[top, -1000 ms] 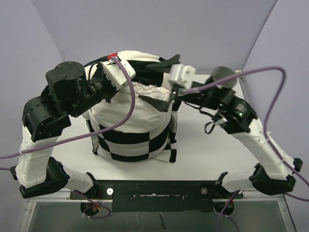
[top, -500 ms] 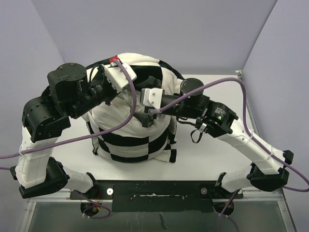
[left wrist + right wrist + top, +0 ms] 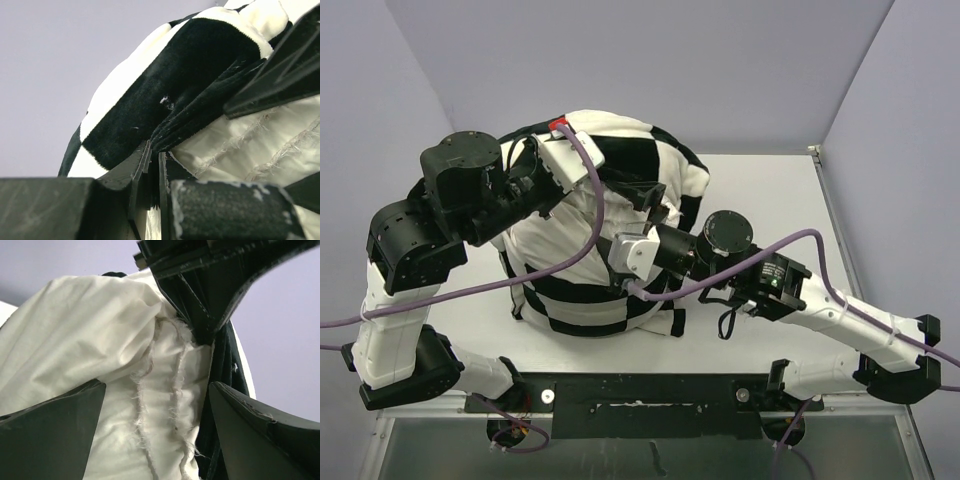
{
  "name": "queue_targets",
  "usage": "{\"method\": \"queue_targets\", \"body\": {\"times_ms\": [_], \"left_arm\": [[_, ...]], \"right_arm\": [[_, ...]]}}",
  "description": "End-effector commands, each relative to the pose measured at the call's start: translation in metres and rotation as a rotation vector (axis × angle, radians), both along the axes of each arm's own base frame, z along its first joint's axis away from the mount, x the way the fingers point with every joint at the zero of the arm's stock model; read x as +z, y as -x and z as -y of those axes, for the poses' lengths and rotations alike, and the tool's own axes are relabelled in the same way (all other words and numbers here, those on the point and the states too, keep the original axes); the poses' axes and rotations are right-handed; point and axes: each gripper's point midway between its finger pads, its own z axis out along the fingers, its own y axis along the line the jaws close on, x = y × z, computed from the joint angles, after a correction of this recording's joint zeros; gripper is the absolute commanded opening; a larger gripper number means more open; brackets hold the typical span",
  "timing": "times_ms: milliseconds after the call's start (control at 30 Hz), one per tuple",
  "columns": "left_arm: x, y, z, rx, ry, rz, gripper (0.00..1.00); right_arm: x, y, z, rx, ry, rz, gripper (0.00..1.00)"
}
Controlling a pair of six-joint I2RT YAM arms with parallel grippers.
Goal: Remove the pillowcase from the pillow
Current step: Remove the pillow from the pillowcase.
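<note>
The right gripper (image 3: 157,388) has swung onto the pillow (image 3: 542,236), jaws apart. White table (image 3: 765,190), grey walls (image 3: 620,50). The left gripper (image 3: 154,156) pinches the checked pillowcase (image 3: 588,302).

Logging pillow (image 3: 555,235) standing ctr of table (image 3: 760,190), btwn both arms. Seeing pillowcase (image 3: 590,300) wrapping pillow's near lower part and draping over its far top, w/ pillow showing in the gap btwn. Finding L gripper (image 3: 154,160) up at far top, L arm on pillow's L side, fingers pinching a pillowcase fold. Placing R gripper (image 3: 156,390) just below and in front of L gripper, R arm lying across from R side, fingers spread apart facing the pillow.
</note>
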Motion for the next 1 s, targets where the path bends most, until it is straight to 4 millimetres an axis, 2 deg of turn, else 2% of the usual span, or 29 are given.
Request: {"method": "queue_targets", "body": {"times_ms": [0,233,333,433,600,767,833,867,900,967], "left_arm": [[0.074,-0.003,-0.016,0.065,0.223,0.191,0.00],[0.075,-0.001,-0.017,0.065,0.227,0.190,0.00],[0.076,0.002,-0.018,0.052,0.238,0.182,0.00],[0.075,0.008,-0.018,0.033,0.244,0.166,0.00],[0.075,0.017,-0.017,-0.011,0.260,0.145,0.00],[0.077,0.030,-0.011,-0.083,0.276,0.118,0.00],[0.078,0.032,-0.010,-0.098,0.276,0.117,0.00],[0.079,0.033,-0.010,-0.101,0.278,0.123,0.00],[0.081,0.034,-0.011,-0.103,0.277,0.134,0.00],[0.088,0.032,-0.014,-0.095,0.273,0.178,0.00]], "right_arm": [[-0.010,0.011,-0.008,-0.006,0.062,0.073,0.90],[-0.022,0.016,-0.019,-0.012,0.108,0.101,0.88],[-0.027,0.003,-0.017,-0.007,0.112,-0.006,0.88],[-0.032,-0.020,-0.010,-0.027,0.097,-0.119,0.87],[-0.045,-0.038,-0.012,-0.041,0.132,-0.227,0.88],[-0.074,-0.054,-0.021,-0.070,0.170,-0.371,0.84],[-0.087,-0.061,-0.023,-0.093,0.175,-0.429,0.76],[-0.093,-0.063,-0.023,-0.104,0.175,-0.459,0.66],[-0.100,-0.064,-0.024,-0.111,0.178,-0.489,0.52],[-0.113,-0.062,-0.025,-0.116,0.174,-0.548,0.13]]}}
